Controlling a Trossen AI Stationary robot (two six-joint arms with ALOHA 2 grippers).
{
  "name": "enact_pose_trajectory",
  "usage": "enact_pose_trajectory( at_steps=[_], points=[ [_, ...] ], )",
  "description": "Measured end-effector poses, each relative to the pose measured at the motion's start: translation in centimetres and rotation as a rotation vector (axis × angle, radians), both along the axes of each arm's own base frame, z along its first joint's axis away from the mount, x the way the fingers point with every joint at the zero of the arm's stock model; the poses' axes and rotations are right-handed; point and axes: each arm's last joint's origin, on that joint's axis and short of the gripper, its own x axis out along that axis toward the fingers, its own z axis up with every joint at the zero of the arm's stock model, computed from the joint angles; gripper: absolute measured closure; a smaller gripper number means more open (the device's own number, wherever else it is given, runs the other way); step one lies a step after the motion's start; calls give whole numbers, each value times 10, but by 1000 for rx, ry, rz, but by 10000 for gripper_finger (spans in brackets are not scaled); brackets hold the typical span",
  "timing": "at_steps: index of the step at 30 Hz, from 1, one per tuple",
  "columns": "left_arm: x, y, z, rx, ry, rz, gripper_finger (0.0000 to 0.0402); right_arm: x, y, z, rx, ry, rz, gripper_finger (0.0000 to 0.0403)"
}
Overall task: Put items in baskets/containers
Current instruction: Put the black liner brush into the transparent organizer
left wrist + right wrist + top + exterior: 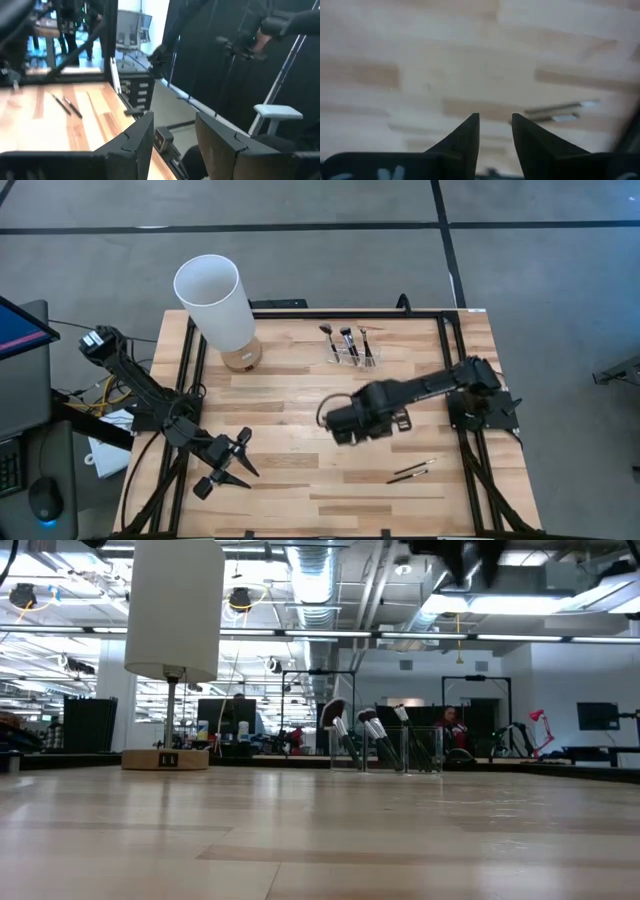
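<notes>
We judge the task mostly done: several brushes (pixel 345 340) stand in the clear holder (pixel 352 355) at upper centre, two brushes (pixel 411 472) remain on the worktop (pixel 300 480) lower right, and the right hand (pixel 338 420), fingers parted and empty, hangs mid-frame.

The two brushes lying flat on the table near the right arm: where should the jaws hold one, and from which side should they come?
Probably mid-handle on the outer of the two brushes, coming straight down with the jaws across its length. They lie flat, side by side and close together, so low sideways approaches would hit the table.
</notes>
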Motion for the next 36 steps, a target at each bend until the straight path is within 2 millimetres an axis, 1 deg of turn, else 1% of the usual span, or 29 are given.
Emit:
enact_pose_trajectory(
  at_steps=[2, 3, 8, 10, 16, 19, 22, 25, 28, 32, 36],
  points=[
    [1, 4, 5, -9, -22, 17, 259, -5, 13, -2, 44, 11, 108, 300],
    [1, 7, 8, -20, -31, 28, 259, -9, 20, -3, 54, 10, 189, 301],
    [1, 20, 19, -64, -76, 80, 259, -23, 60, -18, 85, 20, 688, 301],
    [1, 22, 22, -72, -85, 85, 259, -32, 70, -21, 96, 31, 856, 301],
    [1, 22, 20, -66, -79, 87, 259, -59, 93, -55, 77, 160, 1235, 301],
    [2, 22, 19, -62, -72, 105, 259, -74, 97, -76, 80, 262, 1309, 301],
    [2, 23, 18, -79, -47, 138, 259, -85, 95, -93, 70, 346, 1335, 301],
    [2, 24, 16, -100, -22, 169, 259, -95, 95, -110, 86, 387, 1404, 301],
    [2, 24, 16, -129, -3, 201, 259, -101, 96, -125, 105, 384, 1476, 301],
    [1, 23, 16, -158, 11, 236, 259, -107, 93, -138, 102, 392, 1536, 301],
    [0, 21, 14, -162, 16, 301, 259, -113, 87, -139, 66, 297, 1536, 301]
  ],
)
